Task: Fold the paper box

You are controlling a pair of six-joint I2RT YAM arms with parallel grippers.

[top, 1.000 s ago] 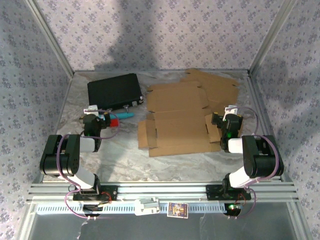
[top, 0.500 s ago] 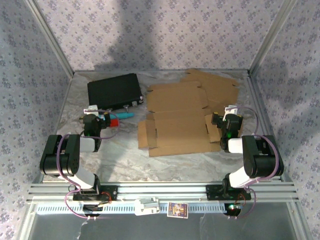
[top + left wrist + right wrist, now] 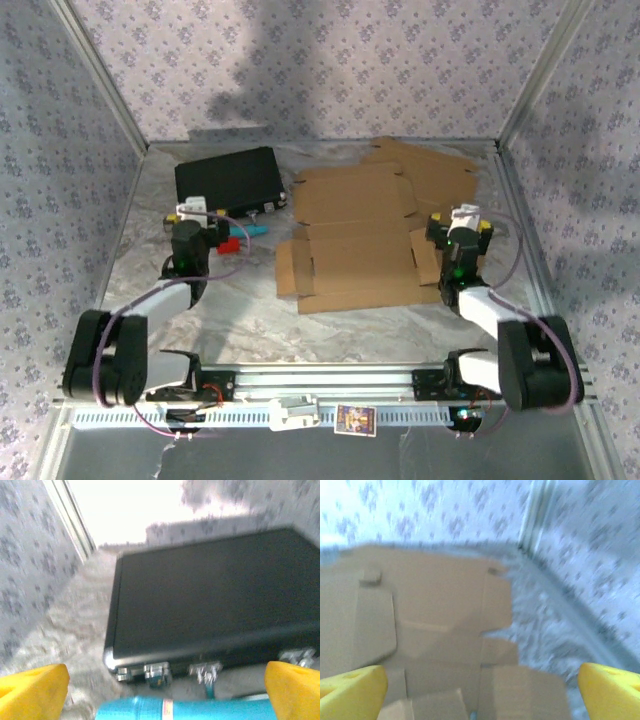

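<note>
Both arms raised since earlier, left gripper (image 3: 192,213) and right gripper (image 3: 462,217) spread wide, empty, box (image 3: 355,255) flat, unfolded.

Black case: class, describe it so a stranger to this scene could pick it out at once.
Look at the marbled table, at its far left part. The black case lies flat there, lid shut. Unlike the brown cardboard sheets to its right, it is dark, with metal latches along its near edge.
</note>
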